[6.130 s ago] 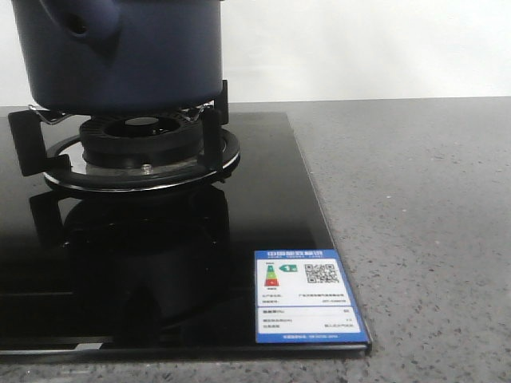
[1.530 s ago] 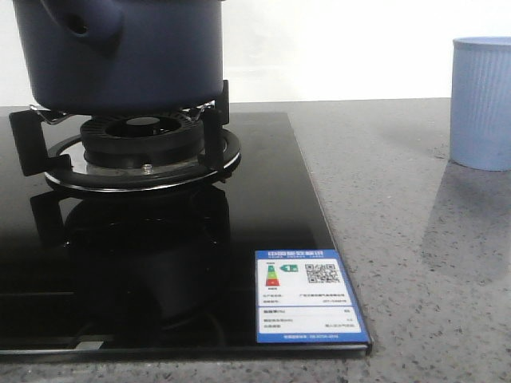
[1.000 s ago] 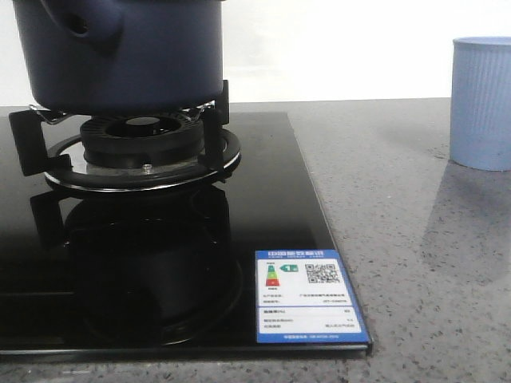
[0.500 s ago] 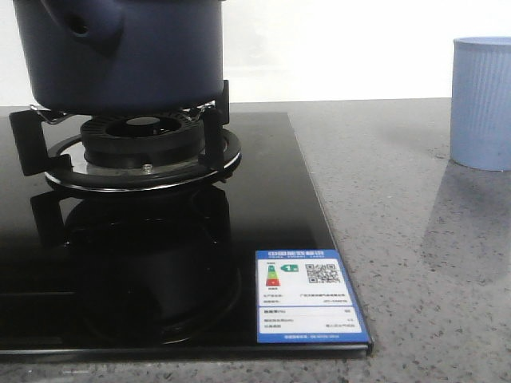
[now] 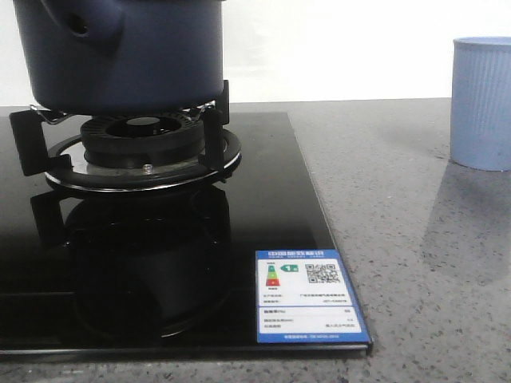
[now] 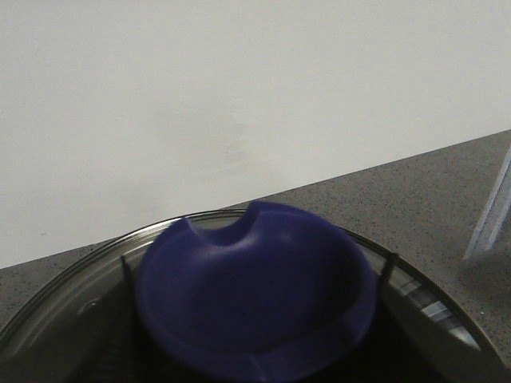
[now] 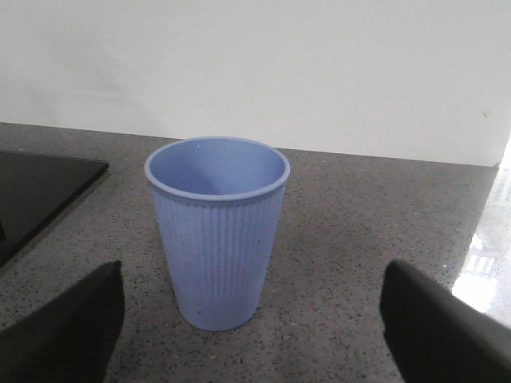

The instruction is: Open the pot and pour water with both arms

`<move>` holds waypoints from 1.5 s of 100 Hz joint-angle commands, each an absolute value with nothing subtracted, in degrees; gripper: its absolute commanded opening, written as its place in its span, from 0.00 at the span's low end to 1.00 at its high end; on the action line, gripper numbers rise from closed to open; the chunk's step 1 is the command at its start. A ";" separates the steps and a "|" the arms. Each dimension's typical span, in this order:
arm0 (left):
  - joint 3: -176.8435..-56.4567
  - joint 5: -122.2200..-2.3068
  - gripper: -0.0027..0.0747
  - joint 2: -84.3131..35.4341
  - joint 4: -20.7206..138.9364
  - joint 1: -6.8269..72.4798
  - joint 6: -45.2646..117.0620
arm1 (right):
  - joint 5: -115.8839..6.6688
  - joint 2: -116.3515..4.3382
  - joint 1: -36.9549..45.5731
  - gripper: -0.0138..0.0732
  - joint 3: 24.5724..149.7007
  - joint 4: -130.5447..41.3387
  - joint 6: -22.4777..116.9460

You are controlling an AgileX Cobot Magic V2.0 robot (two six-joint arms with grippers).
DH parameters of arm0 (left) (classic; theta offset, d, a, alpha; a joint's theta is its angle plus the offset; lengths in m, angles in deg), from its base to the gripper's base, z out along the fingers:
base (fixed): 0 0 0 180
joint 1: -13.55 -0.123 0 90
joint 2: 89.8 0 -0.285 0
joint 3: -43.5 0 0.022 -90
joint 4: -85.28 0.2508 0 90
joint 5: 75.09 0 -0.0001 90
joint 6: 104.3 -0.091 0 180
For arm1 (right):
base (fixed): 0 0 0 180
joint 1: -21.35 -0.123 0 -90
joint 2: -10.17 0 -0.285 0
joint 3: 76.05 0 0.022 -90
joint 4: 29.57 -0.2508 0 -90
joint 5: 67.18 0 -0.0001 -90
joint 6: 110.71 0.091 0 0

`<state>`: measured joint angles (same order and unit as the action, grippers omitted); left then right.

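Change since earlier: the light blue ribbed cup [image 5: 481, 104] was absent from the front view in the oldest frame and now stands upright on the right of the grey counter [image 5: 415, 199]; over the latest frames it has kept its place. The pot has not shifted.
Pot: the dark navy pot [image 5: 120, 52] sits on the burner stand [image 5: 140, 152] at the far left of the black glass hob [image 5: 160, 263], its side handle stub with a hole [image 5: 80, 24] facing the camera.
Lid: in the left wrist view a glass lid [image 6: 431, 299] with a blue knob [image 6: 255, 299] fills the lower frame, so the pot looks covered.
Left gripper: its dark fingers show in the left wrist view, one on each side of the knob; I cannot tell whether it is released or clenched. The camera hangs close above the knob.
Right gripper: the right gripper [image 7: 259, 319] is spread wide, one dark finger [image 7: 64, 331] on each side of the cup, apart from its wall, holding nothing.
Step in hand: judged as the approach stage, with the left arm lining up on the knob and the right arm framing the cup; neither opening nor pouring is done.
Next move: the left arm likely needs to settle on the knob and lift the lid straight up; the right must close on the ribbed wall without tipping the cup.
Label: an energy sticker [image 5: 307, 295] lies at the hob's near right corner.
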<state>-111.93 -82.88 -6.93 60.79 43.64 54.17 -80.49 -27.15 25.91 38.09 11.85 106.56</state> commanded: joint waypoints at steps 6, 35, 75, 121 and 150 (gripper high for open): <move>-114.02 -87.69 0.50 -8.60 61.00 43.60 54.40 | -83.32 -26.98 26.31 0.84 39.50 11.57 106.67; -114.02 -87.26 0.50 -8.57 61.00 43.60 54.40 | -83.32 -26.98 26.31 0.84 39.50 11.57 106.67; -114.02 -84.73 0.71 -8.57 61.00 43.60 54.40 | -83.32 -26.98 26.31 0.84 39.50 11.57 106.67; -114.02 -84.63 0.71 -18.04 61.04 42.72 54.40 | -83.43 -26.98 26.31 0.84 39.50 11.57 106.67; -114.02 -78.80 0.70 -26.68 61.67 35.93 54.40 | -95.05 -26.98 25.81 0.83 40.88 11.77 106.67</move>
